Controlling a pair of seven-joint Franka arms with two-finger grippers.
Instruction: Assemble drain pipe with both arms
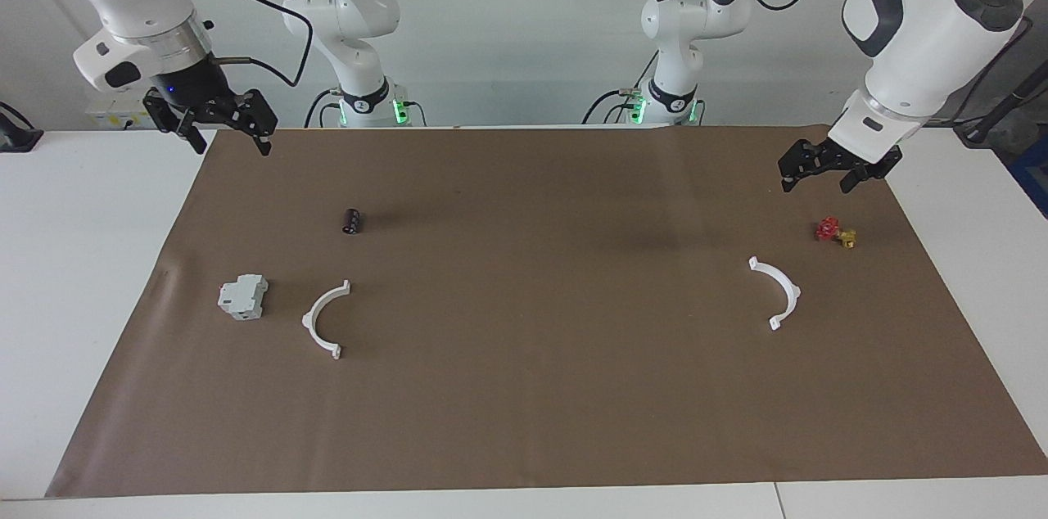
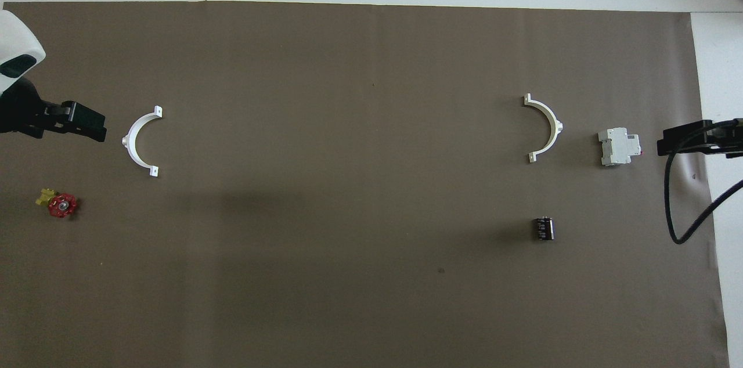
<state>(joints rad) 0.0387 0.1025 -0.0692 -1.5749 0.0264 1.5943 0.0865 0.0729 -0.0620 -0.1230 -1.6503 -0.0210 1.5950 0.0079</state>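
Observation:
The drain pipe lies as two separate white half-ring arcs on the brown mat. One arc (image 1: 323, 321) (image 2: 545, 127) lies toward the right arm's end, beside a grey block. The other arc (image 1: 778, 290) (image 2: 139, 140) lies toward the left arm's end. My left gripper (image 1: 817, 185) (image 2: 96, 129) hangs open and empty in the air over the mat's left-arm end, apart from its arc. My right gripper (image 1: 231, 146) (image 2: 664, 146) hangs open and empty over the mat's edge at the right arm's end.
A grey boxy block (image 1: 243, 296) (image 2: 619, 146) sits beside the right-end arc. A small black cylinder (image 1: 352, 220) (image 2: 544, 227) lies nearer to the robots than that arc. A red and yellow valve (image 1: 833, 232) (image 2: 58, 204) lies near the left-end arc. The brown mat (image 1: 540, 388) covers the table.

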